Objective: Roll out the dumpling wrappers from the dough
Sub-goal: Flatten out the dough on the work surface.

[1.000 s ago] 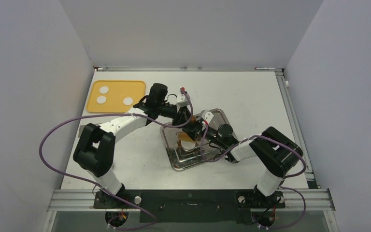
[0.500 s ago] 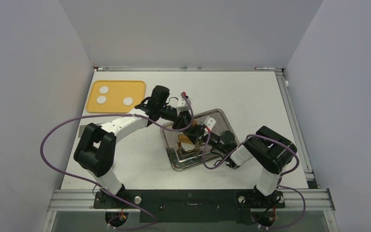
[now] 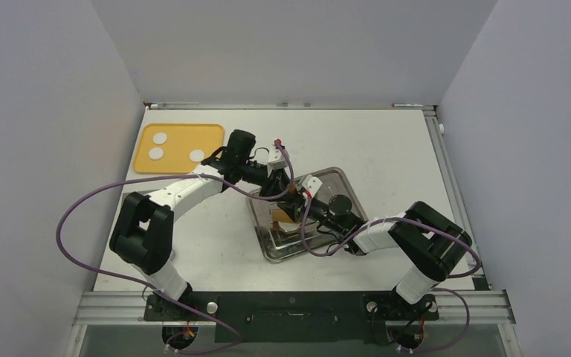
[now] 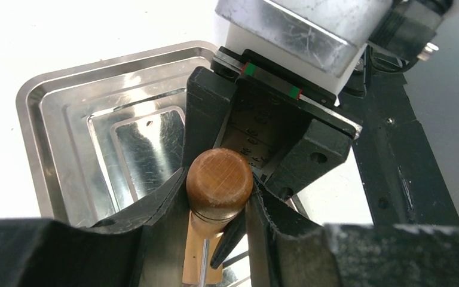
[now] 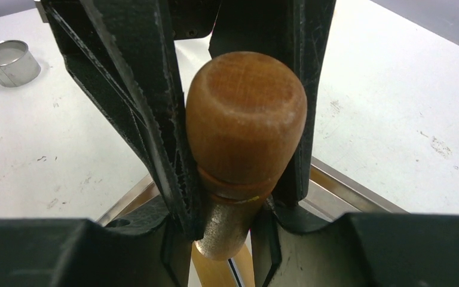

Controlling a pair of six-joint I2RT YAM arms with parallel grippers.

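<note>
Three white dough lumps (image 3: 160, 138) lie on a yellow tray (image 3: 182, 169) at the far left. Both grippers meet over a steel tray (image 3: 336, 174), also seen from the left wrist (image 4: 48, 125). Between them stands a roller with a brown wooden knob handle (image 4: 218, 179) and a yellow roller body (image 3: 279, 216). My left gripper (image 4: 218, 194) is shut on the knob from one side. Facing it, my right gripper (image 5: 227, 206) is shut on the same handle (image 5: 245, 113). A pale flat piece under the roller is mostly hidden, so I cannot tell whether it is a wrapper.
A small shiny metal ring (image 5: 9, 61) stands on the white table to the left of the steel tray. Purple cables loop from both arms over the table. Grey walls close in the left, right and far sides.
Both grippers and the roller have shifted a little inside the steel tray. The right arm's elbow swung outward. Both grips are unchanged.
</note>
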